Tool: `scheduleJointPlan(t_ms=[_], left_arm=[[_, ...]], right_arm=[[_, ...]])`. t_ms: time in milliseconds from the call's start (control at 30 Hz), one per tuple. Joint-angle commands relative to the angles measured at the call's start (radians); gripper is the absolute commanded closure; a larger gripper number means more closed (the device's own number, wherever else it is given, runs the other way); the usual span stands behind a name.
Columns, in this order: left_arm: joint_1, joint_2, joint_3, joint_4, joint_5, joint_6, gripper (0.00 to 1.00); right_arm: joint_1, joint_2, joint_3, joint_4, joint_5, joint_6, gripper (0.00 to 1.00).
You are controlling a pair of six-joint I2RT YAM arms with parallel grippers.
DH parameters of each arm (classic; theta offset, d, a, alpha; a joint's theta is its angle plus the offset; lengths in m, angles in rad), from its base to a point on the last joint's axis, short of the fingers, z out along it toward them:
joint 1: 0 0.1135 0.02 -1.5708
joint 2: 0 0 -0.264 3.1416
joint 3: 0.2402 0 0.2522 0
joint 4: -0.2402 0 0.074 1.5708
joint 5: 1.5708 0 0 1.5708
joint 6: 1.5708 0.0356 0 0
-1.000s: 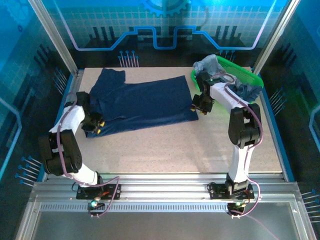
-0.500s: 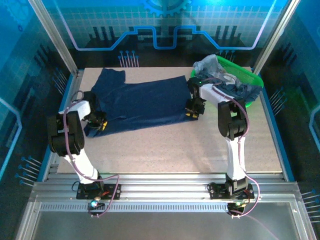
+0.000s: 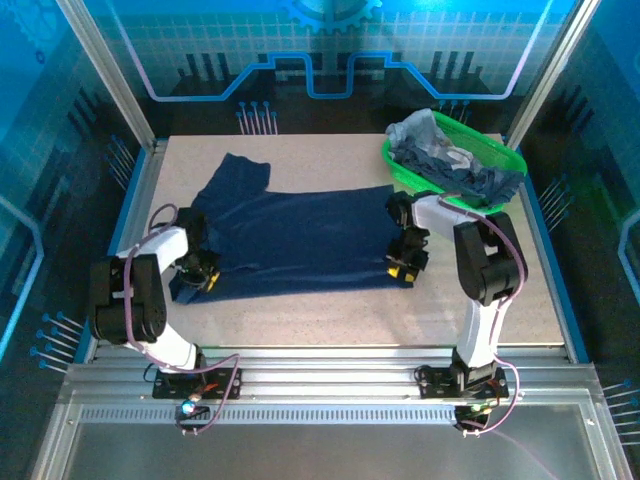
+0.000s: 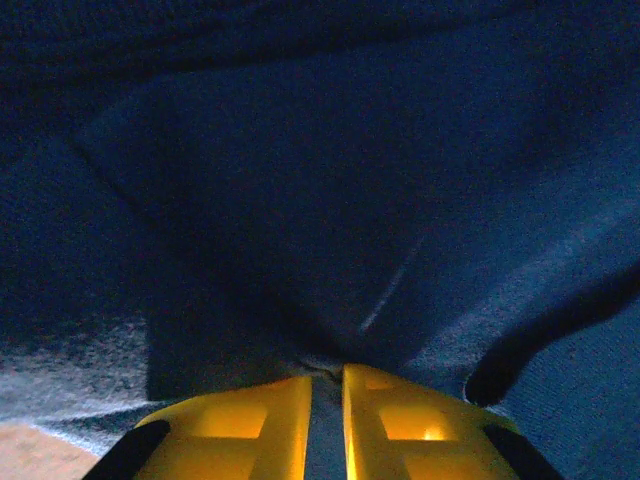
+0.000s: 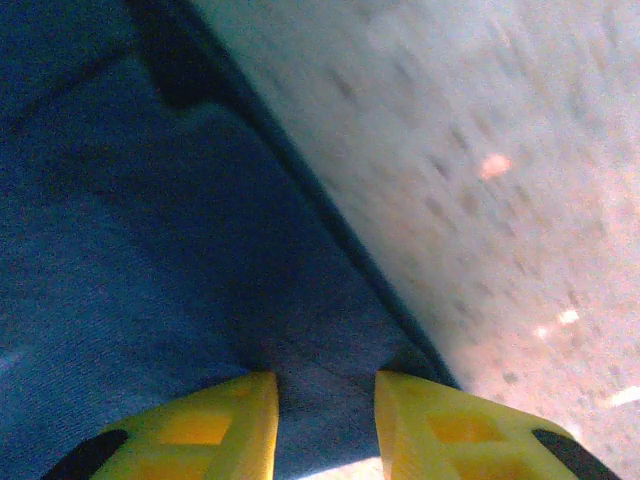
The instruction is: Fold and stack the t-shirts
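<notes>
Item: navy t-shirt (image 3: 290, 240), dark blue, short-sleeved, spread flat and wide on the desk (image 3: 330, 320), left of the green basket (image 3: 505, 158); one sleeve points to the far side, away from the basket.
Surface: soft matte knit; shallow creases run out from the held spot (image 4: 400, 200); the hem edge is straight against the desk (image 5: 300, 200).
Further stock: heaped t-shirts (image 3: 440, 150), paler grey-blue and crumpled, inside the basket.
Left gripper (image 3: 205, 278): at the shirt's near corner, the one farthest from the basket; arm folded tight, elbow drawn back toward its base.
Left jaws: yellow fingers (image 4: 250, 420) almost together, a thin pinch of navy cloth between them.
Right gripper (image 3: 402, 268): at the shirt's near corner just below the basket; arm bent over from its base, wrist turned down.
Right jaws: yellow fingers (image 5: 200, 430) set a little apart, the cloth lying flat between them.
Desk: pale speckled top, hard and flat.
Basket: bright green plastic, open rim, at the desk's far right corner.
</notes>
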Motion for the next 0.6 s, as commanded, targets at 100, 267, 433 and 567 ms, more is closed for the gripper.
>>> scheduleJointPlan(t_ms=[100,267,433,567], left_arm=[[-0.018,-0.071,-0.034,-0.066,-0.012,0.023,0.76],[-0.077,-0.18,0.061,-0.115,-0.005,0.043,0.66],[-0.076,-0.171,0.063,-0.081,0.045,0.044,0.59],[-0.061,-0.08,0.105,-0.11,0.054,0.08,0.58]], right_arm=[[0.032,-0.164,-0.157,0.015,-0.007,0.122,0.6],[0.061,-0.188,-0.054,0.025,0.061,0.045,0.56],[0.094,-0.204,0.043,0.049,0.042,-0.036,0.48],[0.119,-0.191,0.088,0.083,-0.029,-0.095,0.44]])
